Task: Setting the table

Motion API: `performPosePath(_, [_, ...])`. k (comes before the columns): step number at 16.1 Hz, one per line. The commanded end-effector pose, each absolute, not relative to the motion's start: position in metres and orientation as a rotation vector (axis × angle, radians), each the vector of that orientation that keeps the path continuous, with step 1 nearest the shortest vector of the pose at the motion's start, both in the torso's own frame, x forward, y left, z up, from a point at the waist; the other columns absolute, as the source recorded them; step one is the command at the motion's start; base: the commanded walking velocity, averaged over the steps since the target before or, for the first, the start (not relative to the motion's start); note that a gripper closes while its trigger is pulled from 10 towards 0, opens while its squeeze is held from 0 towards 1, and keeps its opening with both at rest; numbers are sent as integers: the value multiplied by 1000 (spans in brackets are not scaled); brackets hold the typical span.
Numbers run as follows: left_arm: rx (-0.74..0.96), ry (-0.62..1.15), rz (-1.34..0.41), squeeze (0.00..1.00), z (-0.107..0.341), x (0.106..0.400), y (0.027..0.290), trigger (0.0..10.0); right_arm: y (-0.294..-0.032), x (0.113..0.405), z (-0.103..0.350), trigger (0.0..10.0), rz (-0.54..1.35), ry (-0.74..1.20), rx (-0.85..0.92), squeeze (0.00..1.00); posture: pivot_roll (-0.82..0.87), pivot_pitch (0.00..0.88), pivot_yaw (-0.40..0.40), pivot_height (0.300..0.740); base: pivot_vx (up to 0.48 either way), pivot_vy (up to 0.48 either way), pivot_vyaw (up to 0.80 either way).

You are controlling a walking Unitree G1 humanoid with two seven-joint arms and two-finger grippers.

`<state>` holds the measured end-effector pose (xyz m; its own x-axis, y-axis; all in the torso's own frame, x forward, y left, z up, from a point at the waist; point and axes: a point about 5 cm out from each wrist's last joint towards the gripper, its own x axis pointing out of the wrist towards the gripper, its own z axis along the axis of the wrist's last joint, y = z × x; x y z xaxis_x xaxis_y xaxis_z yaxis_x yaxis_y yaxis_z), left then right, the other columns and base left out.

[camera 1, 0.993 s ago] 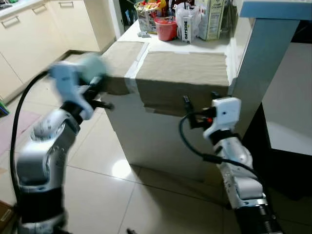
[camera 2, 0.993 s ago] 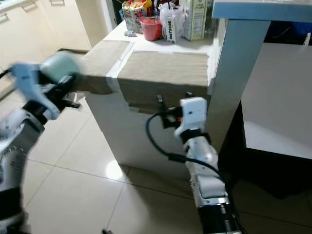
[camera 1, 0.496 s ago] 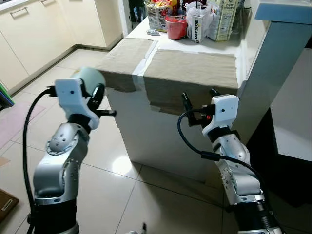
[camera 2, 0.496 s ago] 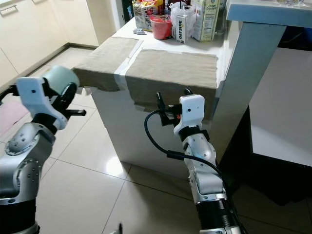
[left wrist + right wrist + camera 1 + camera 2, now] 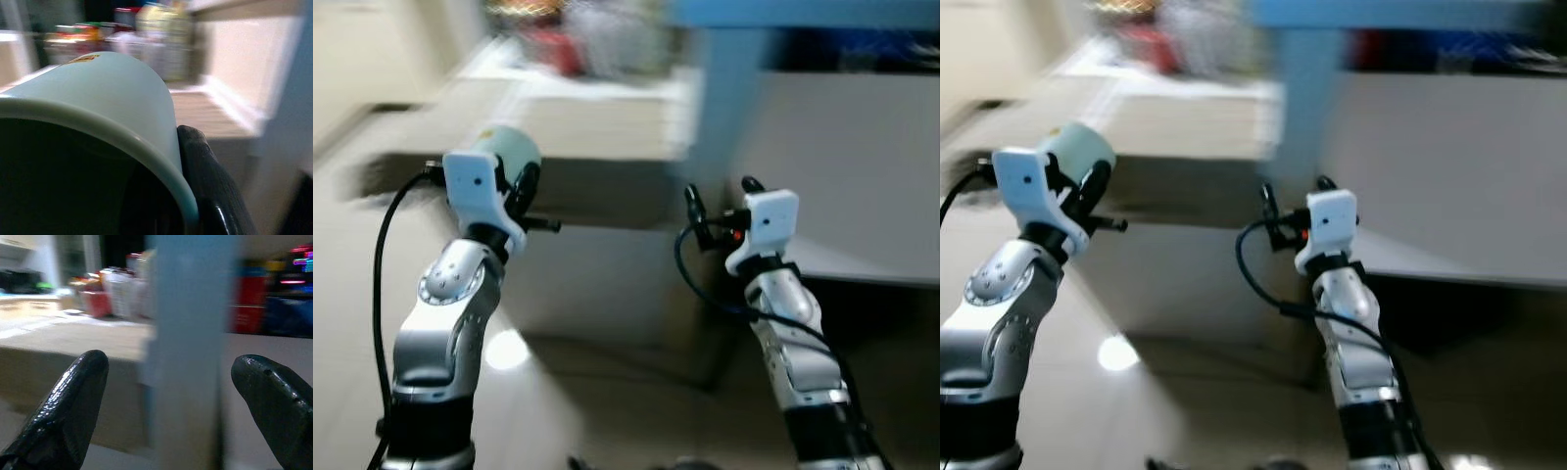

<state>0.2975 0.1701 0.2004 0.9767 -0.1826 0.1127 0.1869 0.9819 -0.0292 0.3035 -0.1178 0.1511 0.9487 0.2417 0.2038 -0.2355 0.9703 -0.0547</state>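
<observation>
A: Kitchen's smeared, head camera is swinging. Whole view has slid since half a second ago, so that's camera motion, not the counter [image 5: 597,127] moving.

B: Start at the tools. Left?

A: My left gripper [image 5: 521,192] is clamped on the pale green mug [image 5: 509,149]; in the wrist view one finger [image 5: 208,171] presses the mug's outer wall just under the rim. Held up at counter height, short of the counter's near edge, same grip as in the earlier frames.

B: Right?

A: Right gripper [image 5: 717,201] is spread wide with nothing in it, both fingertips [image 5: 73,396] far apart, facing the light blue post [image 5: 188,347] at the counter's end.

B: What changed?

A: Earlier the tan placemats sat dead ahead. Now the placemats [image 5: 573,132] are a blur off to my left and the blue post [image 5: 720,88] is centre, with a white lower surface [image 5: 842,166] to my right. Clutter at the back [image 5: 1151,44] is just colour smears.

B: Meaning?

A: I'd say the mug isn't placed yet and I'm turning or stepping. I'd wait for the view to settle before setting the mug down, since the blur hides the mat edges.
</observation>
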Motion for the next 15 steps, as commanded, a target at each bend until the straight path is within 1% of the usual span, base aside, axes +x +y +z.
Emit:
performPosePath(1, [-24, -121, -197, 0, 202, 298, 170, 0, -113, 302, 155, 10000, 258, -233, -42, 0, -125, 0, 96, 740, 266, -398, -800])
performPosePath(8, [-7, -118, -164, 0, 198, 303, 169, 0, -114, 301, 154, 10000, 255, -229, -40, 0, -137, 0, 98, 740, 278, -388, 0])
performPosePath(15, [10, -129, -175, 0, 199, 305, 163, 0, -114, 302, 154, 10000, 254, -230, -32, 0, -140, 0, 99, 740, 293, -376, 0])
